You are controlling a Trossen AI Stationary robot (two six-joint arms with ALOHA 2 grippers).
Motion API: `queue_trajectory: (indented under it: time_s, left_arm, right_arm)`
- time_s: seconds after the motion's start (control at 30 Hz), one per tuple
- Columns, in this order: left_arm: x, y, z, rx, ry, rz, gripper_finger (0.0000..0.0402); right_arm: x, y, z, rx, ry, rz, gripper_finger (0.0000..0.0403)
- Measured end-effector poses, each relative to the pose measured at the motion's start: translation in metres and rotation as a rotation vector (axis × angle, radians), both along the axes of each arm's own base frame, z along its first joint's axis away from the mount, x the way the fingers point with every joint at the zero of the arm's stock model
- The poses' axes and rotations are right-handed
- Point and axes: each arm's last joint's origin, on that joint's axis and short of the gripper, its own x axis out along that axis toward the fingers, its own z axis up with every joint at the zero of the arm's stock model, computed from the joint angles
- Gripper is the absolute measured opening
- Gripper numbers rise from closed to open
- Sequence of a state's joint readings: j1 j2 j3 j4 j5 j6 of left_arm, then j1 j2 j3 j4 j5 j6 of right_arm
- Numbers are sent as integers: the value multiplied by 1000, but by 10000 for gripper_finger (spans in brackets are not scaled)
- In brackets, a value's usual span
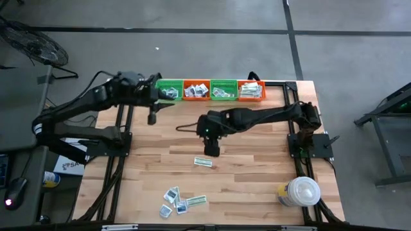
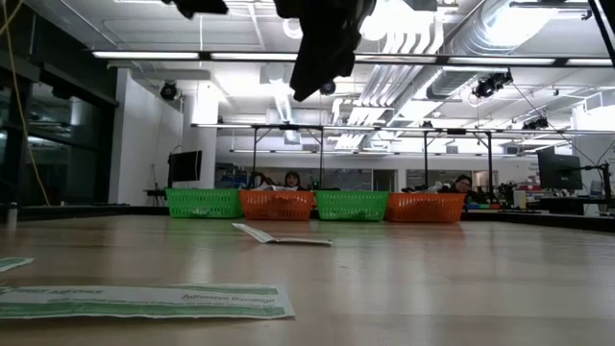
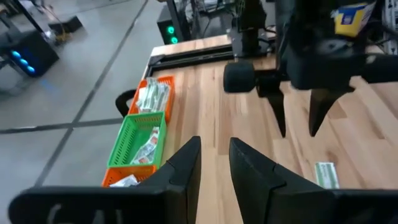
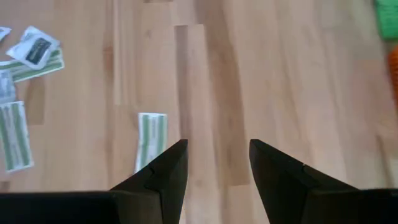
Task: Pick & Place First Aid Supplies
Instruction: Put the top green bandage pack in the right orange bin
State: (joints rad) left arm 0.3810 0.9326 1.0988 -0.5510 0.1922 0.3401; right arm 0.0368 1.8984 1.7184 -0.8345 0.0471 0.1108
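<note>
Four small baskets (image 1: pixel 210 90), alternating green and orange, stand in a row along the far edge of the table (image 1: pixel 257 173), at twelve o'clock from its centre in the high view; each already contains packets, which suggests they serve as the sorting destinations. The left hand (image 1: pixel 153 117) hangs just in front of the leftmost green basket, at about ten o'clock from the table centre; in its own wrist view its fingers (image 3: pixel 186 165) stand a narrow gap apart with nothing visible between them, a posture consistent with a delivery just completed rather than a pickup. The right hand (image 1: pixel 212 150) is near the table centre, its fingers (image 4: pixel 165 168) parted to a moderate width and empty, pointing down at the boards. A single pale-green strip (image 1: pixel 203 163) lies flat just beside it at six o'clock, apart from the fingertips, and is probably the next item to be gripped. The remaining first aid supplies (image 1: pixel 180 202), white squares with dark marks and further green strips, lie loosely clustered near the front edge at about seven o'clock, within reach of either arm. A large white lidded container (image 1: pixel 302 191) stands at four o'clock, apart from the work.
</note>
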Motion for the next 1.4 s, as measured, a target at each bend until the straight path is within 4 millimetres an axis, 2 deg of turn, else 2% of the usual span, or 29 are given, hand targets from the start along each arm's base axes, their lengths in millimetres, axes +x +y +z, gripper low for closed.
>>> queue_trajectory:
  time_s: [0.3, 0.4, 0.5, 0.63, 0.87, 1.1, 1.27, 1.4]
  left_arm:
    - [-26, -44, 10, -19, -37, -57, 80]
    - [-29, -55, 9, -62, -21, -88, 80]
    - [-31, -65, 5, -76, 19, -124, 80]
    - [-33, -77, 2, -73, 55, -168, 80]
    - [-36, -93, 2, -47, 55, -244, 80]
    - [-39, -104, 2, -44, 56, -319, 80]
    - [-41, -111, 2, -51, 57, -359, 80]
    - [-42, -115, 2, -42, 53, -360, 80]
  right_arm:
    - [10, 44, -28, 76, 63, -34, 165]
    - [16, 58, -45, 182, 82, -199, 165]
    - [22, 69, -58, 331, 84, -459, 165]
    - [25, 78, -77, 395, 111, -660, 165]
    - [28, 88, -103, 501, 141, -976, 165]
    - [19, 88, -121, 510, 263, -1238, 168]
    - [19, 81, -122, 514, 273, -1295, 187]
    - [26, 75, -120, 556, 206, -1296, 211]
